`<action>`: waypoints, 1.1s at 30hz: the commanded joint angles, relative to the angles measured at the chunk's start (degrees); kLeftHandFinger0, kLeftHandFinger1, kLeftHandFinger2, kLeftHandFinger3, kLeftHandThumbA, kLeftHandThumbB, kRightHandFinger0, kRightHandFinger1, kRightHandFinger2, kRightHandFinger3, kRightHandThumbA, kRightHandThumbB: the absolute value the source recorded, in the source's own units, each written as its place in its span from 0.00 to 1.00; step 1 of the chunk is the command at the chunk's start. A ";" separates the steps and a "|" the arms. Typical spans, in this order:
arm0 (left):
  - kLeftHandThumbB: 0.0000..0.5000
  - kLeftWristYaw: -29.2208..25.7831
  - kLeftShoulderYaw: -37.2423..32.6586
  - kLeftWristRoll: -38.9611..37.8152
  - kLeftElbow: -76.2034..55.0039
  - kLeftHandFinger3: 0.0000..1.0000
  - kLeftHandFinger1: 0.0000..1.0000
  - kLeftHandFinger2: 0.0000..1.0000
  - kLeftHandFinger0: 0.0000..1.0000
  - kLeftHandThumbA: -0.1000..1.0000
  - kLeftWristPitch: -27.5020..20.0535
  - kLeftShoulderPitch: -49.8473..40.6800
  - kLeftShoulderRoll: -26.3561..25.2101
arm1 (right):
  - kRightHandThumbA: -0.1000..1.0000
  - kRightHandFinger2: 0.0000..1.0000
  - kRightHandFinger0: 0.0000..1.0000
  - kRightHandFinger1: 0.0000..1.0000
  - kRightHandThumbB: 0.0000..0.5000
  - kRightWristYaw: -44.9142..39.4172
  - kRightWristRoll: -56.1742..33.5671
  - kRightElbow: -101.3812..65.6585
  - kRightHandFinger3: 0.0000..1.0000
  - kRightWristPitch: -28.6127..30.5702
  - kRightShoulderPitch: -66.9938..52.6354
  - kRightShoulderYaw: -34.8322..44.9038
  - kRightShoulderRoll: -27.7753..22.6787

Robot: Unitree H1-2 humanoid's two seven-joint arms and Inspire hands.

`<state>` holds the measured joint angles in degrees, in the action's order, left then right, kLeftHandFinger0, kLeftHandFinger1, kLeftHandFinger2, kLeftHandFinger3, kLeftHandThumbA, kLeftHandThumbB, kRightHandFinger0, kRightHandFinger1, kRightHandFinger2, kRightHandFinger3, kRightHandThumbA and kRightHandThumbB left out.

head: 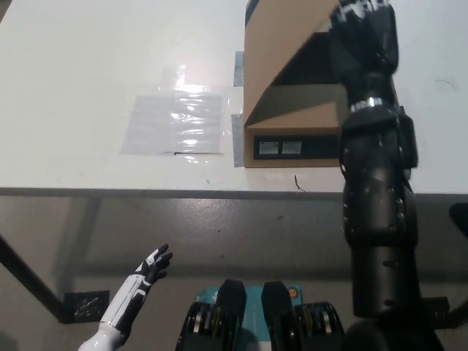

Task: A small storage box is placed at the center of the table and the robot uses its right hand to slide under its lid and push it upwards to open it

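Two hands show in the head view. At about 1 o'clock, the black right hand (363, 33) reaches over the front of the brown cardboard storage box (292, 128), which sits on the white table (88, 66) near its front edge. That hand sits at the right end of the brown cardboard lid (281, 51), up against the lid's raised front edge; whether it presses from beneath or merely touches the edge is hidden by the hand itself. Its fingers (351, 11) run toward 12 o'clock and are cut off by the top of the frame, so I cannot tell whether they are spread or curled. The lid is tilted steeply, hinged along the left side, and a dark wedge of the box's inside shows under it. Two small pale labels (278, 148) sit on the box's dark front panel. At 9 o'clock from the box lies a clear plastic sheet (174, 121), flat on the table (glare hides its edges in places). The white left hand (150, 269) rests at about 7 o'clock, below the table's edge and well apart from the box, fingers spread and holding nothing.
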<state>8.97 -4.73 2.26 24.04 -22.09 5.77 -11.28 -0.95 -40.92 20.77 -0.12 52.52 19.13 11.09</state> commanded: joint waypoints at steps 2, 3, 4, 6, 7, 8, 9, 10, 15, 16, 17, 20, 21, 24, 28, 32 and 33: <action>1.00 1.07 -0.28 0.10 -1.63 1.00 1.00 1.00 1.00 1.00 -1.11 1.12 -0.81 | 1.00 1.00 1.00 1.00 0.73 0.51 2.65 0.81 1.00 2.32 4.91 -2.59 2.47; 1.00 1.15 -0.32 0.06 -1.88 1.00 1.00 1.00 1.00 1.00 -0.74 1.08 -0.85 | 1.00 1.00 1.00 1.00 0.73 0.63 2.91 1.30 1.00 2.45 4.92 -2.78 2.79; 1.00 1.29 -0.48 0.10 -2.00 1.00 1.00 1.00 1.00 1.00 -0.59 1.16 -0.90 | 1.00 1.00 1.00 1.00 0.71 0.61 3.27 1.83 1.00 2.69 4.78 -3.01 3.04; 1.00 1.23 -0.62 0.21 -1.99 1.00 1.00 1.00 1.00 1.00 -0.93 1.24 -0.99 | 1.00 1.00 1.00 1.00 0.78 -0.34 4.34 4.86 1.00 3.64 4.55 -3.91 3.66; 1.00 1.13 -0.77 0.41 -1.99 1.00 1.00 1.00 1.00 1.00 -1.28 1.33 -1.01 | 1.00 1.00 1.00 1.00 0.80 -1.24 4.72 6.63 1.00 3.89 4.20 -4.49 3.88; 1.00 1.06 -0.89 0.59 -2.07 1.00 1.00 1.00 1.00 1.00 -1.39 1.34 -1.10 | 1.00 1.00 1.00 1.00 0.77 -1.63 5.21 7.93 1.00 4.11 3.97 -5.01 4.11; 1.00 1.21 -0.96 0.39 -2.14 1.00 1.00 1.00 1.00 1.00 -1.29 1.39 -1.20 | 1.00 1.00 1.00 1.00 0.74 -2.08 5.83 9.47 1.00 4.63 3.83 -5.62 4.30; 1.00 1.24 -0.97 0.32 -2.23 1.00 1.00 1.00 1.00 1.00 -1.21 1.42 -1.26 | 1.00 1.00 1.00 1.00 0.71 -2.67 6.79 11.67 1.00 5.48 3.59 -6.39 4.49; 1.00 1.40 -1.45 0.44 -2.28 1.00 1.00 1.00 1.00 1.00 -0.97 2.02 -1.19 | 1.00 1.00 1.00 1.00 0.63 -3.04 8.18 18.43 1.00 8.05 2.20 -7.12 5.03; 1.00 1.39 -1.47 0.59 -2.76 1.00 1.00 1.00 1.00 1.00 -0.49 1.94 -1.14 | 1.00 1.00 1.00 1.00 0.62 -3.51 8.17 20.14 1.00 8.72 1.96 -7.01 4.98; 1.00 1.39 -1.44 0.58 -3.18 1.00 1.00 1.00 1.00 1.00 -0.19 1.83 -1.10 | 1.00 1.00 1.00 1.00 0.61 -3.63 8.00 22.24 1.00 9.26 1.78 -6.57 5.03; 1.00 1.62 -1.32 0.42 -3.77 1.00 1.00 1.00 1.00 1.00 0.43 1.94 -1.16 | 1.00 1.00 1.00 1.00 0.58 -4.92 7.85 26.13 1.00 10.32 1.61 -6.02 4.60; 1.00 1.66 -1.20 0.16 -3.86 1.00 1.00 1.00 1.00 1.00 0.59 1.94 -1.03 | 1.00 1.00 1.00 1.00 0.59 -5.21 8.05 28.65 1.00 11.00 1.67 -5.84 4.20; 1.00 1.66 -1.14 0.14 -4.15 1.00 1.00 1.00 1.00 1.00 0.43 1.86 -0.92 | 1.00 1.00 1.00 1.00 0.64 -5.40 9.24 32.72 1.00 12.65 2.18 -6.07 3.29; 1.00 1.85 -1.25 0.30 -3.59 1.00 1.00 1.00 1.00 1.00 -0.50 2.39 -0.96 | 1.00 1.00 1.00 1.00 0.71 -5.48 11.13 36.98 1.00 14.10 3.90 -6.81 2.37; 1.00 2.51 -1.28 -0.37 -3.94 1.00 1.00 1.00 1.00 1.00 0.23 2.46 -0.81 | 1.00 1.00 1.00 1.00 0.67 -5.16 14.18 40.38 1.00 15.70 4.74 -8.51 2.04; 1.00 2.25 -1.39 0.17 -4.15 1.00 1.00 1.00 1.00 1.00 0.26 2.36 -0.81 | 1.00 1.00 1.00 1.00 0.65 -5.45 13.92 40.84 1.00 15.74 4.76 -8.37 2.30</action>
<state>10.38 -5.98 2.36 21.72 -21.48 6.88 -11.61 -5.72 -30.79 58.34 13.30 55.83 11.99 13.16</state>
